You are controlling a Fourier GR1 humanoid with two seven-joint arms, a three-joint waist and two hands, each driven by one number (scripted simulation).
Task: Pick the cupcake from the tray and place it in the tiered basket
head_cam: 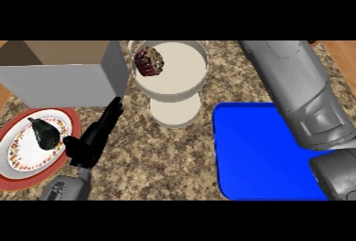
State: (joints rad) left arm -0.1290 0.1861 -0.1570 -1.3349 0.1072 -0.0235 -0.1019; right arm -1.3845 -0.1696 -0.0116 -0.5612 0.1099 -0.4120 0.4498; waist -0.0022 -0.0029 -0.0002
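Speckled granite counter (139, 160): the left hand (94, 136) rests with fingers straight beside the tiered basket (182, 89); the right hand is unseen. The cupcake (148, 61) already sits in the basket's top tier, away from the blue tray (257, 155); placing looks done, and withdrawing the arm comes next

Light: even, moderately bright, no clear source.
Shadows: soft dark patch inside the grey box (59, 70); faint shade beneath the tiered basket (170, 70).
Glare: none on the blue tray (261, 155).
Focus: uniform throughout.
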